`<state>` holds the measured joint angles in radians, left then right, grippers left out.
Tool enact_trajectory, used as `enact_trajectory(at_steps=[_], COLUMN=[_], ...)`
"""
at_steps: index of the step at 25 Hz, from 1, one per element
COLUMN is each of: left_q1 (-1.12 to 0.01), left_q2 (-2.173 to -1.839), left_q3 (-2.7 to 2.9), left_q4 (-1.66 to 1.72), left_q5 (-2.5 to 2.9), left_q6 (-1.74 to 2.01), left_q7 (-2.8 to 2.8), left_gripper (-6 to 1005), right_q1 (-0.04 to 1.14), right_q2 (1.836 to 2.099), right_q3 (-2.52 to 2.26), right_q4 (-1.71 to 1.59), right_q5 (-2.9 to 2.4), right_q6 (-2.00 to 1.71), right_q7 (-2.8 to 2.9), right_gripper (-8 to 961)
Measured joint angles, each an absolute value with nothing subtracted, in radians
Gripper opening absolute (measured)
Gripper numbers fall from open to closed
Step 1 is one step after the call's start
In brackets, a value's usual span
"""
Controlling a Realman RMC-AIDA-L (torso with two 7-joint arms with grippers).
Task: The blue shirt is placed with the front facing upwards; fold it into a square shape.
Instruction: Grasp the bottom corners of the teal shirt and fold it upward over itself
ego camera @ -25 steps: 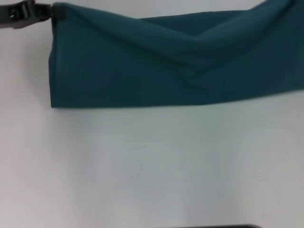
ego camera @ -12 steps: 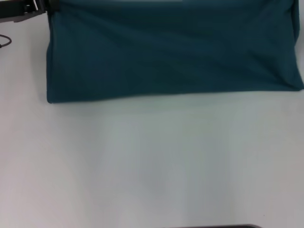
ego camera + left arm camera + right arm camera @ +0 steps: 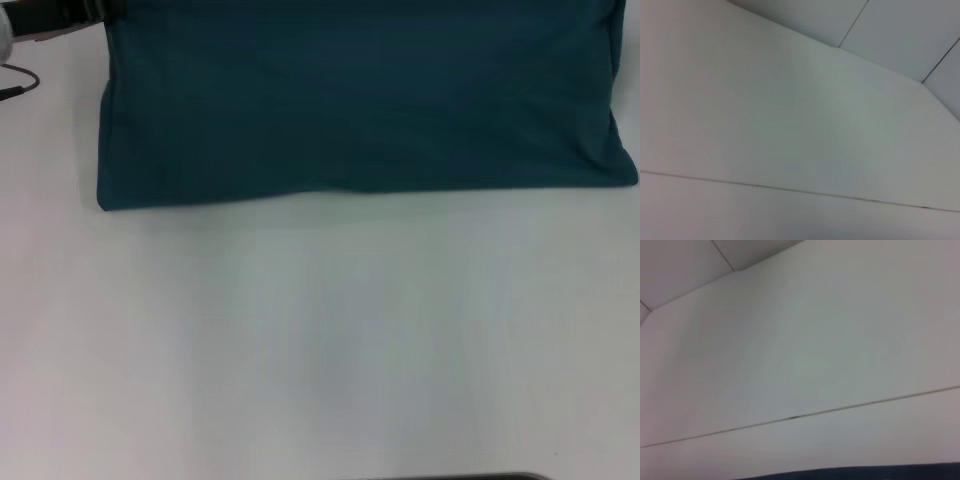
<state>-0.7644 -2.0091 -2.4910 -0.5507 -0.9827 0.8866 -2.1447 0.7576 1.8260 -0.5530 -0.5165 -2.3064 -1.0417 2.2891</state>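
The blue shirt (image 3: 360,100) spans the far part of the white table (image 3: 320,340) in the head view as a smooth teal sheet with a straight near edge; no letters or collar show. My left gripper (image 3: 95,12) sits at the shirt's far left corner, shut on the fabric there. The right gripper is outside the head view. A thin dark blue strip of the shirt (image 3: 865,473) shows along one edge of the right wrist view. The left wrist view shows only white panels.
A thin black cable (image 3: 15,85) hangs from the left gripper to the left of the shirt. A dark edge (image 3: 450,477) shows at the near rim of the table. Both wrist views show white panels with seams.
The sagging fold in the shirt has been drawn out and the fabric is now smoother, its far side held up off the table. Its near edge has shifted slightly farther away, and the left gripper has moved toward the far edge.
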Motion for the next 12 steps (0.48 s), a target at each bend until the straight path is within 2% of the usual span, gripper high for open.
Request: enact_trajectory(at_steps=[4, 9, 12], left_q1=[-0.775, -0.783, -0.783], left_q2=[-2.025, -2.1, -2.121], left_q3=[-2.418, -2.34, -2.291], left_q4=[-0.545, -0.568, -0.582], left_q5=[-0.983, -0.982, -0.982], left_q6=[0.8, 0.641, 0.583], left_q7=[-2.125, -2.04, -2.035], left_gripper=[26, 63, 85], right_q1=[0.778, 0.795, 0.798], right_q2=[1.849, 1.888, 1.901], right_q3=[-0.571, -0.62, -0.647], right_q4=[-0.502, -0.494, -0.495], right_q5=[-2.307, -2.31, -2.31], right_q6=[-0.966, -0.845, -0.805], right_q7=[2.278, 2.273, 2.273], right_gripper=[39, 53, 75])
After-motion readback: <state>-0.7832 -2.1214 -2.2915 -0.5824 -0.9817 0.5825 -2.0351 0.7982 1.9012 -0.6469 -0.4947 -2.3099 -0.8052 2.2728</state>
